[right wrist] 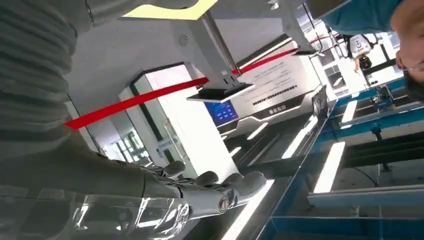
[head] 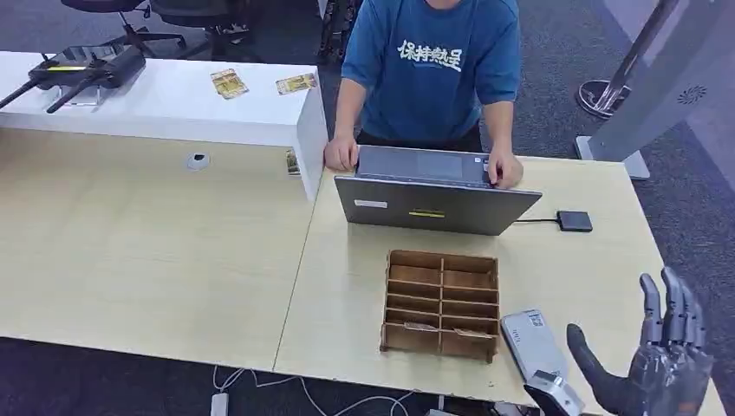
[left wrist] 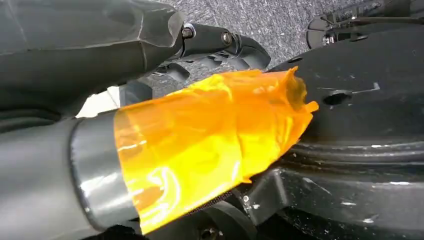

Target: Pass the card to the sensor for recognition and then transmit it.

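Right hand [head: 663,364] raised at near right table [head: 173,251] edge, fingers spread, holding nothing | left hand [left wrist: 150,100] fingers open, grip unclear | cards [head: 438,330] in rack [head: 442,303] near slots | sensor [head: 532,343] right of rack

Your left hand [left wrist: 165,115] hangs over grey carpet [left wrist: 280,20], its thumb wrapped in orange tape [left wrist: 210,145], dark fingers [left wrist: 225,42] open.
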You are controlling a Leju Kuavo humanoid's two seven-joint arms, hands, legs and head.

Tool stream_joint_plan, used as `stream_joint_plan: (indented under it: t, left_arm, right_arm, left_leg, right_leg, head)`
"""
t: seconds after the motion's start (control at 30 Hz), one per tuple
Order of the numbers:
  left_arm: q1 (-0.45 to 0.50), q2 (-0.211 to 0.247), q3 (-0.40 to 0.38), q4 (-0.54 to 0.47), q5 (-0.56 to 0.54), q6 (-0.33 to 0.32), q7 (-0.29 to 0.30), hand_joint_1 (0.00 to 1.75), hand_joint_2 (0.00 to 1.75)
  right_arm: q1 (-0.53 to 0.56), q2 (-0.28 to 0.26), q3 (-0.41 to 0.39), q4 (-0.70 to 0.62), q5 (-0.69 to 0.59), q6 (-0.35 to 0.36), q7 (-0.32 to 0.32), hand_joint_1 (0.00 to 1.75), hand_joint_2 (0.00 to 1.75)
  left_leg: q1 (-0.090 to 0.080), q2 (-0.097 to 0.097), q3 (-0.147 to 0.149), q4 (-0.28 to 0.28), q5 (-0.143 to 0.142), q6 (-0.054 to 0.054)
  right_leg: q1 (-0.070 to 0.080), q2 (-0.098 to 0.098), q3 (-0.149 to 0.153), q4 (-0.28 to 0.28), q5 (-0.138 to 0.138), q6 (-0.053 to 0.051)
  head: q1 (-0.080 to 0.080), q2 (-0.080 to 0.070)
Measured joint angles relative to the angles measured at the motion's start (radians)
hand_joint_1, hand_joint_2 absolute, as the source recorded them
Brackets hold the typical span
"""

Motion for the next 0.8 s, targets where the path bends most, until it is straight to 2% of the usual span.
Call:
stream_joint_plan:
  t: [0.43,0.8]
  left_arm:
    - [0.005,-0.008,0.000,0.000,0.032,0.002,-0.002,0.00,0.00]
    - [0.010,-0.012,0.000,0.000,0.065,0.002,-0.008,0.00,0.00]
  right_arm:
    - [0.088,0.011,0.011,-0.022,-0.024,0.000,0.032,0.00,1.75]
    - [0.126,0.018,0.075,-0.017,-0.095,0.000,0.050,0.00,1.75]
  left_leg:
    - [0.000,0.000,0.000,0.000,0.000,0.000]
    - [0.000,0.000,0.000,0.000,-0.001,0.000]
  right_leg:
    - [0.000,0.000,0.000,0.000,0.000,0.000]
    - [0.000,0.001,0.000,0.000,0.000,0.001]
  head:
    - [0.000,0.000]
    - [0.000,0.000]
